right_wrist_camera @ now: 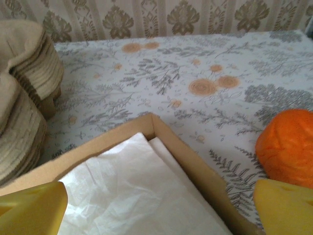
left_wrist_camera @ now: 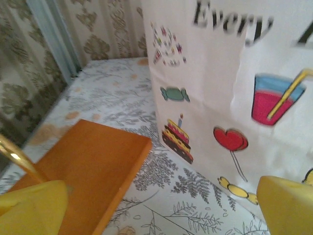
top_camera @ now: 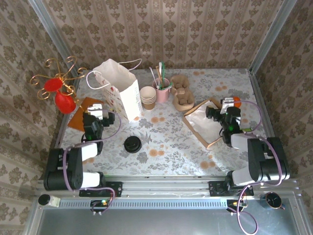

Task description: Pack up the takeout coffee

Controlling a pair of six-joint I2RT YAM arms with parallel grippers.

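Two grippers, left gripper (top_camera: 97,106) and right gripper (top_camera: 219,106), jaws spread, empty. Step: approach, nothing grasped. Black lid (top_camera: 132,144) mid-worktop, cup beneath unclear; white bag (top_camera: 120,88) stands upright.

1. Worktop (top_camera: 161,137): pale grey-white, grey leaf & flower print, orange-tan blotches all over.
2. Walls (top_camera: 161,29): beige w/ brown damask motifs, in vertical stripes.
3. Over to the paper bag (top_camera: 122,93): white, black lettering, printed teal candy, layered cake, red heart lollipop, pink drink w/ yellow straw.
4. Flat board (left_wrist_camera: 93,161): solid orange, no pattern.
5. Ornament stand (top_camera: 63,100): gold wire curls, red bulbs.
6. Cup stack (top_camera: 147,97): plain beige; next cup (top_camera: 163,89) pink.
7. Tray (right_wrist_camera: 190,164): brown cardboard, white crumpled paper inside.
8. Ball (right_wrist_camera: 286,147): bright orange.
9. Left claw (left_wrist_camera: 157,215) & right claw (right_wrist_camera: 156,210): pads (right_wrist_camera: 283,208) yellow.
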